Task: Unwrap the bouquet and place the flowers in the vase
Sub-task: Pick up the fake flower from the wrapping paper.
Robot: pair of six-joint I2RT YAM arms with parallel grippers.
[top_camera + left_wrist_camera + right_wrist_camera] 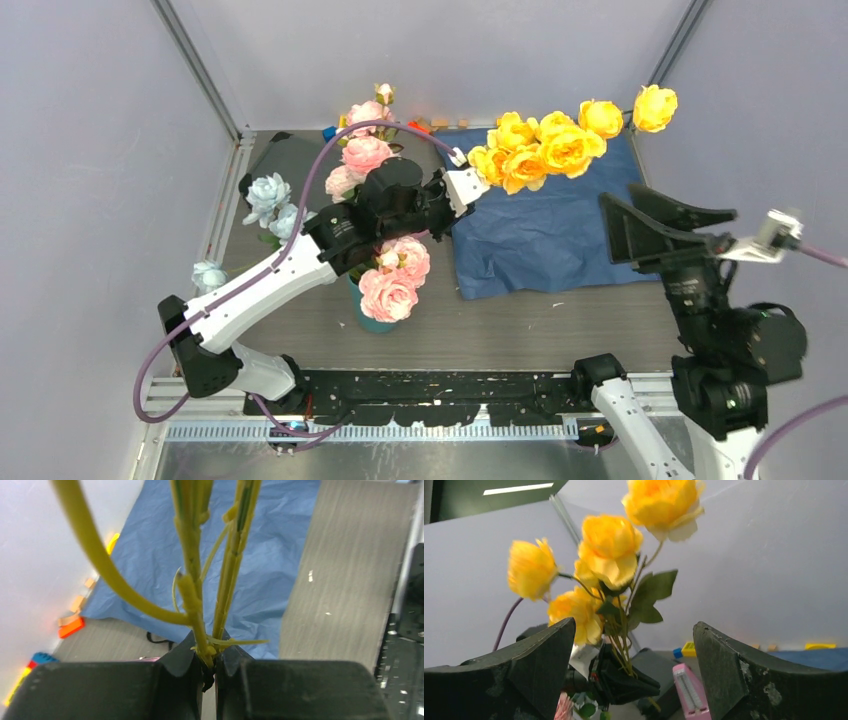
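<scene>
My left gripper [462, 187] is shut on the green stems [200, 610] of a bunch of yellow flowers [560, 140], held in the air above the spread blue paper wrap [545, 235]. The jaws pinch the stem ends [214, 662]. The teal vase [370, 318] stands under the left arm with pink flowers [390, 285] in it. More pink flowers [365, 152] and pale blue ones [268, 195] show behind the arm. My right gripper [625, 215] hangs open and empty to the right of the wrap, facing the yellow flowers [609, 545].
A pink metronome [689, 690] stands near the left gripper. A black ribbon [157, 640] lies by the edge of the wrap [260, 565]. Small coloured blocks [430, 125] sit along the back wall. Another pale blue bloom [208, 275] is at the table's left.
</scene>
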